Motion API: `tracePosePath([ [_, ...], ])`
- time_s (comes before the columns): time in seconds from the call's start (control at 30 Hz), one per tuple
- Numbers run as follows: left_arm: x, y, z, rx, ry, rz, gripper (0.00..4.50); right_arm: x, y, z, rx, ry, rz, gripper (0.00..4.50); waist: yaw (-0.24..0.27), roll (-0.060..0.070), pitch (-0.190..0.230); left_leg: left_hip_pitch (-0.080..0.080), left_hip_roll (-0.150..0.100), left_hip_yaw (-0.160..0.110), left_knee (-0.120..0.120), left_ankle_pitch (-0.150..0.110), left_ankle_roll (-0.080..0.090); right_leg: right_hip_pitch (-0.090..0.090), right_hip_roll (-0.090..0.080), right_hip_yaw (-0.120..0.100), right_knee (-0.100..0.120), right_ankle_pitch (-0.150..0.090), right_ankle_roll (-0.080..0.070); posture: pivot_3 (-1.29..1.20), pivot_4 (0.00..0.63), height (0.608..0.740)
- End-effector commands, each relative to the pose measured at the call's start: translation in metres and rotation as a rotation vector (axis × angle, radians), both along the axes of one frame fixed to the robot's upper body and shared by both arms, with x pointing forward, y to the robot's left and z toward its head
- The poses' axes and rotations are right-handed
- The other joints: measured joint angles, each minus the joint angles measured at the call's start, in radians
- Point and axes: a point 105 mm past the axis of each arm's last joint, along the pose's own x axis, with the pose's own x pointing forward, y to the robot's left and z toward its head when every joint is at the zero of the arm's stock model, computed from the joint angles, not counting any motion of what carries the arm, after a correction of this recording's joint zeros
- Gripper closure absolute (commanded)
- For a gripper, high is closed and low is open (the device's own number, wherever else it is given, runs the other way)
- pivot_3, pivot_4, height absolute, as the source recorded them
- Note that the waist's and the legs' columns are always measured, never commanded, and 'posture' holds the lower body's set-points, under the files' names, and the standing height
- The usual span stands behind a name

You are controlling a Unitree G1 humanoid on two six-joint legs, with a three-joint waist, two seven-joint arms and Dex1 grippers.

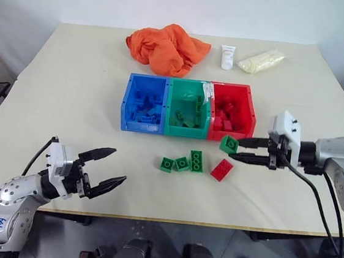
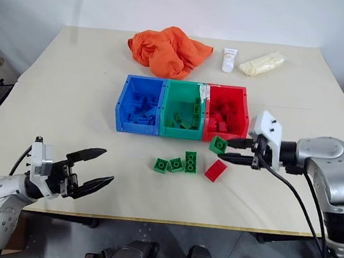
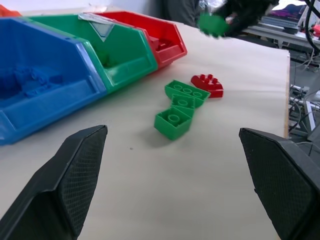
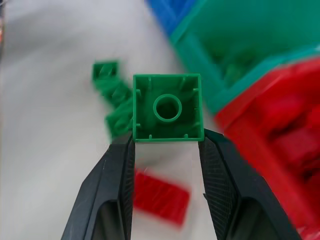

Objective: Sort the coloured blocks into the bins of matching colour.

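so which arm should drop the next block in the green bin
Right. The right hand is already shut on a small square green plastic brick, raised just in front of the bins, near the green plastic bin. The left hand is open, empty and farther off.

Lab: bare test table (image 1: 71,94), plain white wall (image 1: 172,6).

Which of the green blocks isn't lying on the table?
The square green block pinched in the right gripper. It hangs in the air in front of the red bin, while the other three green blocks lie on the table beside the red block.
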Motion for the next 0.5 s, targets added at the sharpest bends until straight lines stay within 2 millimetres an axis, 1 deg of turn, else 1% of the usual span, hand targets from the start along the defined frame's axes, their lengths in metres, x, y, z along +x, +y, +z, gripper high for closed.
tracePosePath([
  [0.03, 0.005, -0.002, 0.008, 0.009, -0.062, -0.019, 0.00, 0.031, 0.030, 0.022, 0.053, -0.061, -0.012, 3.04, -0.013, 0.000, 0.000, 0.000, 0.000, 0.001, 0.000, 0.000, 0.000, 0.000, 0.000, 0.000, 0.000, 0.000, 0.000, 0.00, 0.150, 0.740],
  [0.07, 0.006, -0.003, 0.009, 0.013, -0.069, -0.028, 0.00, 0.040, 0.041, 0.028, 0.081, -0.081, -0.001, 3.04, -0.022, 0.000, 0.000, 0.000, 0.000, 0.002, 0.000, 0.000, 0.000, -0.001, 0.001, 0.000, 0.001, 0.000, 0.000, 0.00, 0.150, 0.740],
  [0.17, 0.010, 0.000, 0.009, 0.052, -0.083, -0.054, 0.00, 0.070, 0.068, 0.034, 0.101, -0.118, -0.007, 3.04, -0.028, 0.000, 0.000, 0.001, 0.002, 0.002, 0.000, 0.000, -0.002, -0.002, 0.002, 0.000, 0.004, 0.000, -0.001, 0.00, 0.150, 0.740],
  [0.27, 0.016, 0.003, 0.013, 0.062, -0.102, -0.051, 0.00, 0.093, 0.087, 0.038, 0.111, -0.148, -0.032, 3.04, -0.031, 0.000, 0.000, 0.000, 0.002, 0.001, -0.001, 0.000, -0.002, -0.004, 0.002, 0.000, 0.005, 0.001, -0.001, 0.00, 0.150, 0.740],
  [0.33, 0.020, 0.002, 0.016, 0.061, -0.116, -0.049, 0.00, 0.108, 0.097, 0.038, 0.109, -0.162, -0.077, 3.04, -0.034, 0.000, 0.000, 0.000, 0.001, 0.001, -0.001, 0.000, -0.002, -0.005, 0.001, 0.000, 0.008, 0.001, -0.001, 0.00, 0.150, 0.740],
  [0.4, 0.021, 0.001, 0.018, 0.061, -0.125, -0.052, 0.00, 0.119, 0.101, 0.033, 0.073, -0.176, -0.120, 2.32, -0.040, 0.000, 0.000, 0.000, 0.001, -0.001, -0.001, -0.001, -0.002, -0.006, 0.001, -0.001, 0.012, 0.001, -0.001, 0.00, 0.150, 0.740],
  [0.5, 0.023, 0.001, 0.020, 0.066, -0.134, -0.052, 0.00, 0.123, 0.104, 0.036, 0.067, -0.212, -0.113, 1.38, -0.049, 0.000, 0.000, 0.000, 0.000, -0.003, -0.001, -0.001, -0.002, -0.006, 0.001, -0.002, 0.014, 0.001, -0.001, 0.00, 0.150, 0.740],
])
